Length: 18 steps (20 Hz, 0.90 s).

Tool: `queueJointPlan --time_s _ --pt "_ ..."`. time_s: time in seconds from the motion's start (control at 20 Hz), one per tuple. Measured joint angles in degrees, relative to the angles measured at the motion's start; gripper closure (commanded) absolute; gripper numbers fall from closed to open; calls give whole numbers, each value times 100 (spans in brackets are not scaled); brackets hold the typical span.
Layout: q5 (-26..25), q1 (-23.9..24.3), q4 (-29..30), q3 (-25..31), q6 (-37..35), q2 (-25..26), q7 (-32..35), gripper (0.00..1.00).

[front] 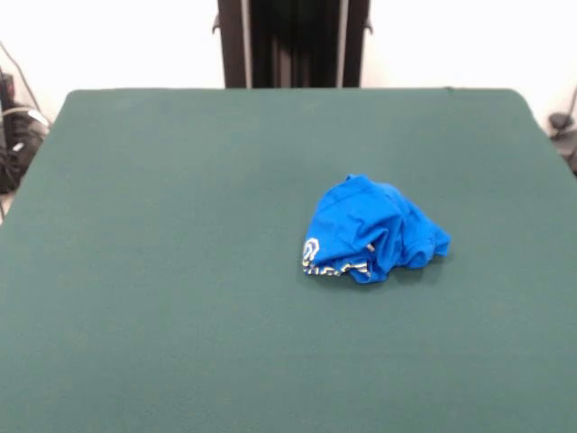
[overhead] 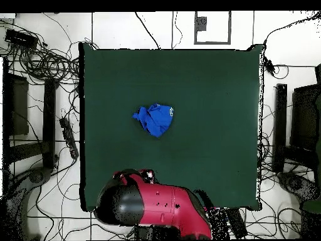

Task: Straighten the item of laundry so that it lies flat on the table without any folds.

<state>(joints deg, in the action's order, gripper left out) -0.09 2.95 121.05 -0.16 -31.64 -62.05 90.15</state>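
Jaws: can't tell whether they're wide or closed, hidden somewhere under the red-and-black arm (overhead: pixel 153 207) drawn back at the bench's (overhead: pixel 207 113) robot-side edge. The crumpled blue shirt (overhead: pixel 154 119) sits bunched near mid-bench, well apart, straight out ahead of that arm.
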Motion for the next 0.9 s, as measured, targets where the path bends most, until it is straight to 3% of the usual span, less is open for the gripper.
queueJointPlan --time_s 0.9 --pt "6 -89 -155 -49 1396 1458 0 0"
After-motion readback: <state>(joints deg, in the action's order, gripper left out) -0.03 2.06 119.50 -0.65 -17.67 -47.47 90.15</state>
